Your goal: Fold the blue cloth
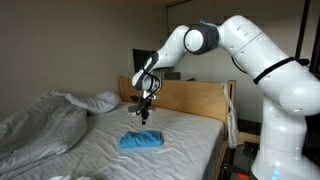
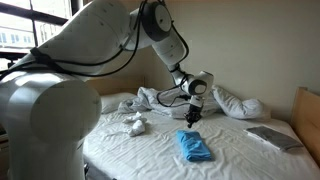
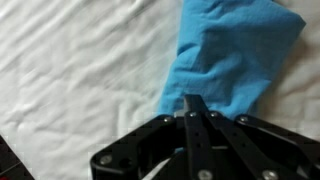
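Your fingers [image 3: 190, 116] are clenched together, nothing between them. The gripper [image 1: 145, 116] hangs just above the blue cloth [image 1: 141, 141], apart from it. The cloth lies near the middle of the mattress [image 1: 188, 130]. The duvet [image 1: 40, 125] is heaped along one side edge.

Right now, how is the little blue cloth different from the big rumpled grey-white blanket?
The small bright sky-blue fabric cloth is vivid; the large rumpled grey-white duvet is pale. The cloth is far smaller than the duvet. The cloth lies low on the bed; the duvet is heaped up at one side. Both are soft fabric on the bed.
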Available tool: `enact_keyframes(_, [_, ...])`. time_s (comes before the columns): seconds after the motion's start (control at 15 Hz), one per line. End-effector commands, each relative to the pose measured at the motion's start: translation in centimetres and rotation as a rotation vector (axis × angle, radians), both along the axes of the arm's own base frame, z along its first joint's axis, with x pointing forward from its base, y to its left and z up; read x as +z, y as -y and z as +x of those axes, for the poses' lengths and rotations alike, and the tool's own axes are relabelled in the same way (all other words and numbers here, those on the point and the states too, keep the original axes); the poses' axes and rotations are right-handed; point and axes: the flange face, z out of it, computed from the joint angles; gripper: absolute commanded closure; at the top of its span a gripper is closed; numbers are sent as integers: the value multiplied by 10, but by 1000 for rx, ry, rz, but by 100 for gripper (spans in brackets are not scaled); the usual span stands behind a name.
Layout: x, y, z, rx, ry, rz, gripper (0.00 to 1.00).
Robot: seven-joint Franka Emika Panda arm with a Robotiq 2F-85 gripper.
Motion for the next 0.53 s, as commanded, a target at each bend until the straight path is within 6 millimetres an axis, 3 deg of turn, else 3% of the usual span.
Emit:
enact_keyframes(0.0, [12, -17, -28, 47, -6, -82, 100])
enact_keyframes(0.47, [14, -27, -45, 132, -23, -171, 100])
